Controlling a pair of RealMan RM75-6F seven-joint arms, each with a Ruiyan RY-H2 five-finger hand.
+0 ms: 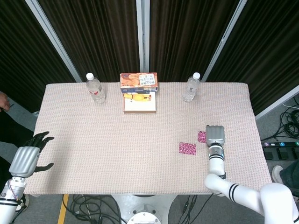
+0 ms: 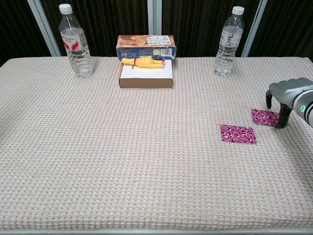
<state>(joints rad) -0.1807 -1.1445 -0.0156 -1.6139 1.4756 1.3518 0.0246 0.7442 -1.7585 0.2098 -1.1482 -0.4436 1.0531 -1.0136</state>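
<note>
Hovering over a small magenta patterned packet (image 2: pixel 264 117), the right hand (image 2: pixel 285 94) has its fingers curled downward, one dark fingertip (image 2: pixel 280 119) on the packet's right edge; nothing is lifted, both packets lying flat on the worktop (image 2: pixel 122 147). A second magenta packet (image 2: pixel 237 133) lies just left of the first, apart from it. I'd judge the pickup barely begun: contact made, no grip closed. The left hand (image 1: pixel 29 156) hangs off the worktop's left edge, fingers spread, holding nothing. Well behind the packets stand two water bottles (image 2: pixel 74 40), a snack box (image 2: pixel 145 47) and a yellow rubber chicken (image 2: pixel 143 62) on a white box (image 2: pixel 146 75).
</note>
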